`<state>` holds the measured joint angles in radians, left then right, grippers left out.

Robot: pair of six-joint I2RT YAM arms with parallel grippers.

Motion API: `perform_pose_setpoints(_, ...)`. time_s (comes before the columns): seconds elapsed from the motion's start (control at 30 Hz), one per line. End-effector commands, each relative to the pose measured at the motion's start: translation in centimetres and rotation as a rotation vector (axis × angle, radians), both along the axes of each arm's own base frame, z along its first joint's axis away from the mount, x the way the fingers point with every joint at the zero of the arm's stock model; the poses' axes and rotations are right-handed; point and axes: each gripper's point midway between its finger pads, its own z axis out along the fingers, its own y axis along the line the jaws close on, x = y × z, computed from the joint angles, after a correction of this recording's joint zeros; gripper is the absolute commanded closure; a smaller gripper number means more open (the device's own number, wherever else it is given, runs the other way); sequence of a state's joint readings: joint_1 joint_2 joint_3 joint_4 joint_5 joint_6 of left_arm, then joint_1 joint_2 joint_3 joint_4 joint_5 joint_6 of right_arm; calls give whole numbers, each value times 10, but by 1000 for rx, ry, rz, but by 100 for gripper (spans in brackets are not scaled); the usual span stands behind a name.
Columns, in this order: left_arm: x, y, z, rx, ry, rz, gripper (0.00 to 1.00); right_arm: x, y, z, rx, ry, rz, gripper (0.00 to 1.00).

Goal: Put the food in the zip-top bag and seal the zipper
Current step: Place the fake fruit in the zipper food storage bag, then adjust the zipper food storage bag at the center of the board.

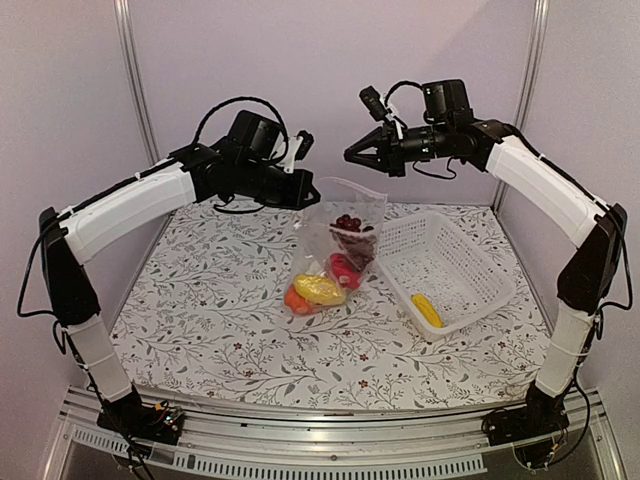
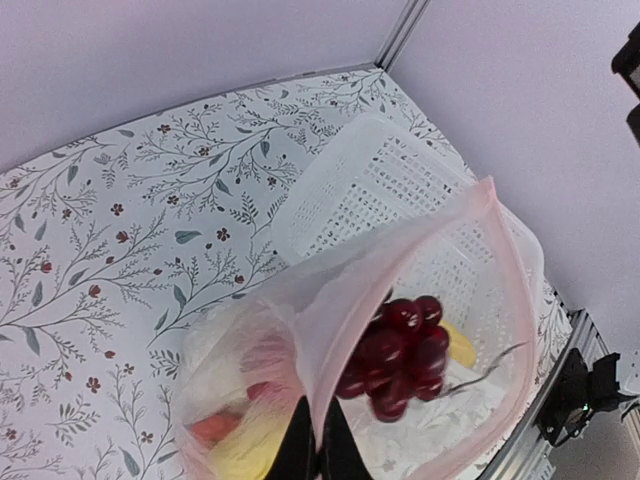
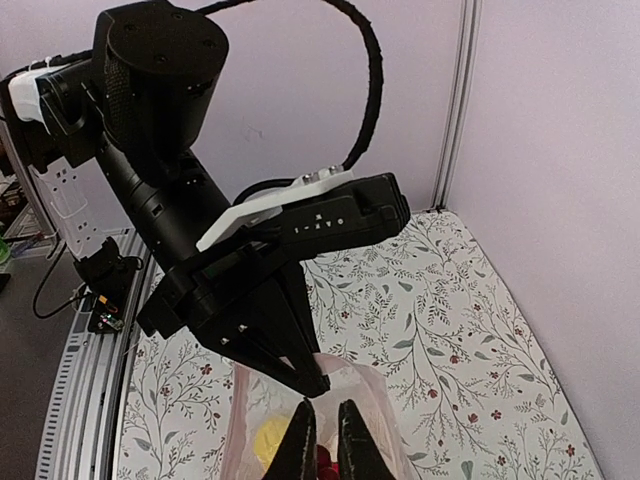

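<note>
My left gripper [image 1: 312,190] is shut on the pale pink zipper strip [image 2: 335,340] of the clear zip-top bag [image 1: 335,250] and holds it hanging with its mouth open; its fingertips [image 2: 318,445] pinch the edge. Dark red grapes [image 1: 350,223] are inside the upper part of the bag, blurred in the left wrist view [image 2: 400,345]. A yellow piece [image 1: 320,289], an orange piece [image 1: 297,299] and a red piece [image 1: 345,268] lie at the bag's bottom. My right gripper [image 1: 352,157] is almost shut and empty just above the bag's mouth [image 3: 327,445]. The cauliflower does not clearly show.
A white lattice basket [image 1: 470,262] stands right of the bag and holds one yellow oblong piece [image 1: 427,310]. The left arm's gripper body [image 3: 260,290] is close in front of my right gripper. Walls and frame posts close in the back and sides.
</note>
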<state>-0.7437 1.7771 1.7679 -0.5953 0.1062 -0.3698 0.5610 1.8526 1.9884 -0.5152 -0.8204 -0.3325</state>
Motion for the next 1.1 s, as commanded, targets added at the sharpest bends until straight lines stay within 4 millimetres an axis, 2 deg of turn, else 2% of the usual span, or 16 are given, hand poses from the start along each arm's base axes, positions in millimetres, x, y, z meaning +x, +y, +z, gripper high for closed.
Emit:
perform_pose_setpoints(0.0, 1, 8, 18, -40, -29, 8, 100, -4, 8, -29, -102, -17, -13, 91)
perform_pose_setpoints(0.13, 1, 8, 15, -38, -26, 10, 100, -13, 17, -58, -231, -75, -22, 86)
perform_pose_setpoints(0.23, 1, 7, 15, -42, -22, 8, 100, -26, 18, -61, -252, -83, 13, 80)
perform_pose_setpoints(0.33, 1, 9, 16, -42, -24, 8, 100, -42, 14, -59, -266, -68, 61, 66)
perform_pose_setpoints(0.4, 1, 9, 16, -42, -26, 10, 100, -53, 9, -66, -324, -98, 86, 57)
perform_pose_setpoints(0.6, 1, 12, 14, -36, -24, 17, 100, -75, -1, -130, -614, -181, 106, 42)
perform_pose_setpoints(0.73, 0, 13, 15, -37, -23, 19, 100, -74, -7, -150, -734, -244, 59, 39)
perform_pose_setpoints(0.97, -1, 15, 13, -36, -20, 21, 100, -80, 2, -153, -769, -267, 57, 40)
perform_pose_setpoints(1.03, -2, 15, 13, -34, -19, 19, 100, -82, 6, -142, -746, -264, 53, 40)
perform_pose_setpoints(1.07, -2, 14, 13, -35, -19, 17, 100, -82, 8, -129, -722, -271, 47, 40)
